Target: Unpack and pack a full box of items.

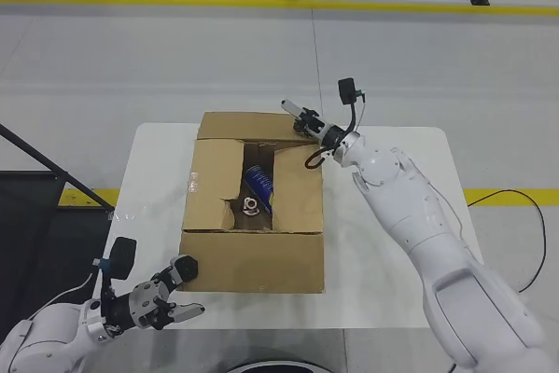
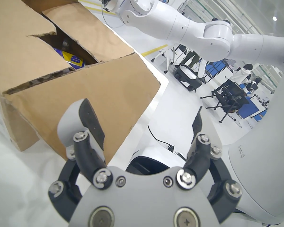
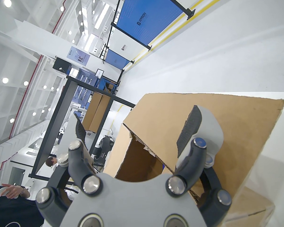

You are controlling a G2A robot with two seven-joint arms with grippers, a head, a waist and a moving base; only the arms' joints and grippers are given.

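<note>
Looks like a large industrial robotics lab or test hall, not a home; told by rows of round lamps (image 3: 7, 2) set very high overhead among white beams; by blue partition panels (image 3: 153, 17) on black posts; by a pale floor (image 1: 167, 65) marked with yellow lines (image 1: 517, 197); by a black steel frame (image 3: 52, 124) with brown cartons (image 3: 94, 109) behind it; by black work chairs (image 2: 227, 100) and a wheeled machine (image 2: 188, 77) parked out in the open.
</note>
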